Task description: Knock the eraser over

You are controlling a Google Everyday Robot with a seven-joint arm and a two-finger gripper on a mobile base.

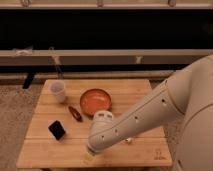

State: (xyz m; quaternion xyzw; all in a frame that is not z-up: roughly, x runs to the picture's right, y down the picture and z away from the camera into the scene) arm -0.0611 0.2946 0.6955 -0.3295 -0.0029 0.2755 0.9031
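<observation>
Eraser: small black block on the left front part of the counter, turned at a slant to the counter's edges, with bare wood all round it; I cannot tell whether it stands upright or leans
Tool: at the low end of the arm, by the front edge of the counter, to the right of the eraser and nearer the front, apart from it; whether it is released or clenched cannot be told, and it grasps nothing that shows
Arm: white and thick, coming in from the right side and running down and leftward across the right front part of the counter, hiding the wood under it
Counter: low, made of light wooden planks, carrying all the small things
Cup: white, upright, near the back left corner, well apart from the eraser
Bowl: orange, round, near the middle toward the back, just behind the arm's end
Stick: slim dark red oblong lying flat between the cup and the bowl, nearer the bowl, behind and to the right of the eraser
Floor: pale carpet around the counter
</observation>
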